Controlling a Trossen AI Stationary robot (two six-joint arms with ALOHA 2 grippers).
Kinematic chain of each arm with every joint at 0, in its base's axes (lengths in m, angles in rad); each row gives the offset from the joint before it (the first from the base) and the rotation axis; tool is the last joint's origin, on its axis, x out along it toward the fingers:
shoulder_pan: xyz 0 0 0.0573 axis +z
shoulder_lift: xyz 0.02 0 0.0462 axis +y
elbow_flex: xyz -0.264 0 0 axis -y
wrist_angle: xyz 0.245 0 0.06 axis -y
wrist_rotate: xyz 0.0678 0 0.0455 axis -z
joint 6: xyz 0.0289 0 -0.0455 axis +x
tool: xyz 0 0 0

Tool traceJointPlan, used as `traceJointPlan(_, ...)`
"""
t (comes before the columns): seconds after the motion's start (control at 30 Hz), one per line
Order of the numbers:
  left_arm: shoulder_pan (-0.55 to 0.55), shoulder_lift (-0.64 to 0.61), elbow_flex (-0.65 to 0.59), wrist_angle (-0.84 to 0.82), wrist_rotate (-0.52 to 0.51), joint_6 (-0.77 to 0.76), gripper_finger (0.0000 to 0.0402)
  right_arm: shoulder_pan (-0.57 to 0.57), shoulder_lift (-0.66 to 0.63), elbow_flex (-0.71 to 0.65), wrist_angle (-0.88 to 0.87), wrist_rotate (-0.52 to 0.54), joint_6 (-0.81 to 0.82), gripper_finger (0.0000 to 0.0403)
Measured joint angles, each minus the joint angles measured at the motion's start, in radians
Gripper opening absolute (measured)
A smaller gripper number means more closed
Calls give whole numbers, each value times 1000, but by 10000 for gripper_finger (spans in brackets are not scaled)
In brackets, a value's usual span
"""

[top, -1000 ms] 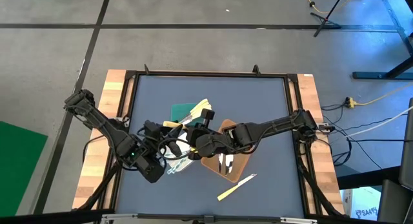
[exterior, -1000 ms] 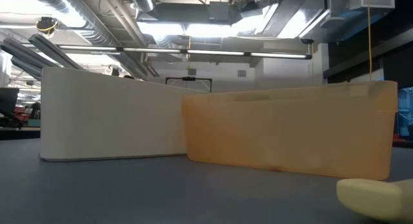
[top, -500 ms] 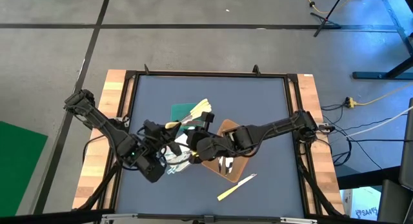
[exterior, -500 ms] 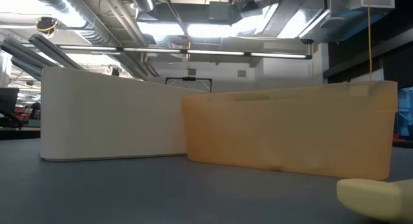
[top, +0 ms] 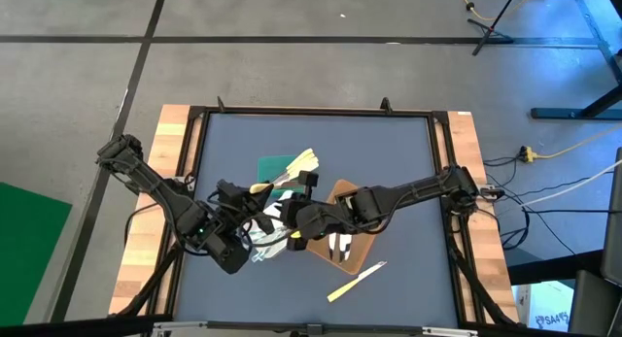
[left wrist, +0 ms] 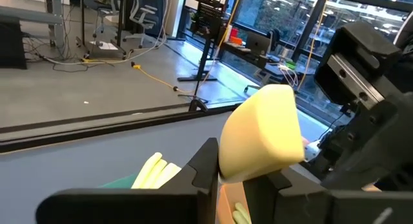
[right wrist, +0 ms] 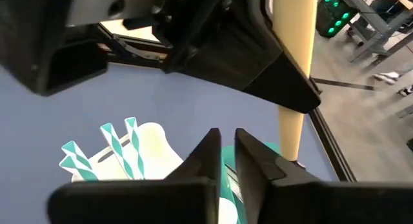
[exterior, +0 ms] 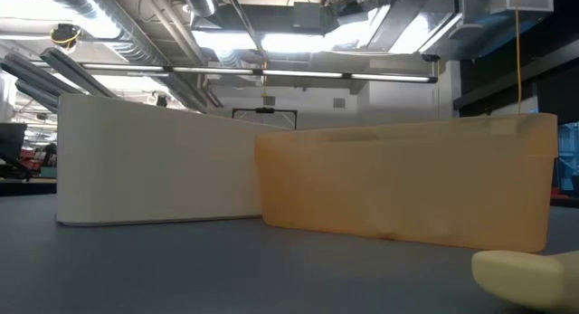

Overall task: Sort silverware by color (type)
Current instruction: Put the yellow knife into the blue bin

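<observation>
Roughly mid-sort. Cream pieces fan out on the green tray (top: pixel 268 168) at 12 o'clock of table centre, a few sit in the brown tray (top: pixel 356 252), and one cream knife (top: pixel 356 281) lies loose at 5 o'clock, long axis running 2 to 8. Left gripper (left wrist: pixel 240 179) is clamped on a cream utensil (left wrist: pixel 261 135), its broad end pointing toward the wrist camera. Right gripper (right wrist: pixel 226 150) is nearly closed, nothing visible between its fingers.

Contents of white tray (exterior: pixel 154 160) and brown tray (exterior: pixel 407 183) hidden behind own walls in low view. Cream-yellow utensil (exterior: pixel 525 276) cut off at low view's lower right corner, type unreadable. Overhead: white tray mostly covered by both arms; left gripper (top: pixel 255 213) and right gripper (top: pixel 292 219) fingertips too small to resolve.
</observation>
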State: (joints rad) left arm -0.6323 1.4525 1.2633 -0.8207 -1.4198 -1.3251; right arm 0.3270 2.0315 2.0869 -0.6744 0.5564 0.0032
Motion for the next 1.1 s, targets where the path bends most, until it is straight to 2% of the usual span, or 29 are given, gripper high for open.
traceJointPlan(0.27, 0, 0, 0, 0, 2, 1, 41, 0, 0, 0, -15, 0, -1, 106)
traceJointPlan(0.37, 14, 0, 1, 1, 41, 28, 42, 14, -10, 0, -43, 0, 3, 112)
traceJointPlan(0.57, 75, 0, 3, 10, 187, 134, 43, 58, -79, 0, -142, 35, 12, 111)
traceJointPlan(0.7, 127, 0, 37, 10, 277, 272, 44, 90, -144, 0, -286, 34, 91, 111)
traceJointPlan(0.9, 235, 0, 154, 14, 454, 578, 44, 147, -219, 1, -582, 43, 306, 111)
traceJointPlan(1.1, 360, 0, 238, 16, 656, 841, 45, 255, -230, 0, -867, 202, 578, 111)
